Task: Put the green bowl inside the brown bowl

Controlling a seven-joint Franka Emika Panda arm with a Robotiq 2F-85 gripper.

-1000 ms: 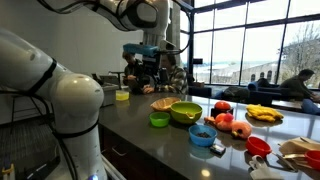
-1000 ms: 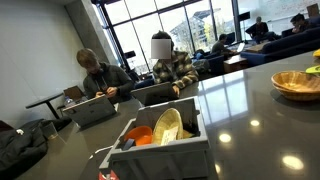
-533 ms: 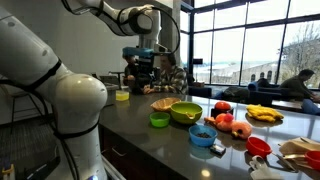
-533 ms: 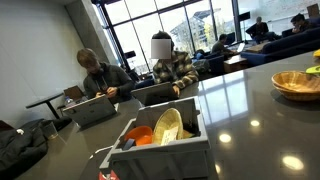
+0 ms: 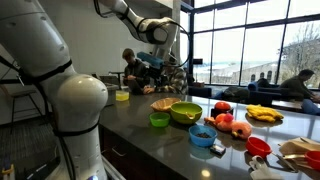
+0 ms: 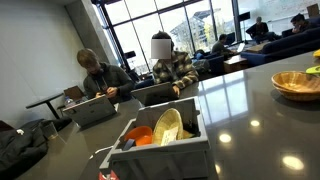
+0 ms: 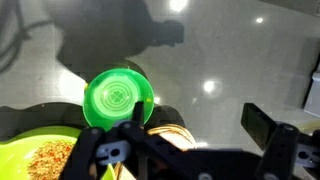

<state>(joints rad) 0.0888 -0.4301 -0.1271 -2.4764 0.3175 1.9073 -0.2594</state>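
The arm is swinging across, bringing the claw (image 5: 157, 65), spread and empty, high above the green bowl (image 5: 159, 120), which is sitting on the desk (image 5: 135, 138) beside the brown bowl (image 5: 163, 103); descent probably comes next.

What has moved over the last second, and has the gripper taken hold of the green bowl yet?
The arm moved nearly level, carrying the gripper toward the bowls. It is open and holds nothing; the wrist view looks down on the green bowl. The green bowl, the brown bowl and the large yellow-green bowl stayed where they were.
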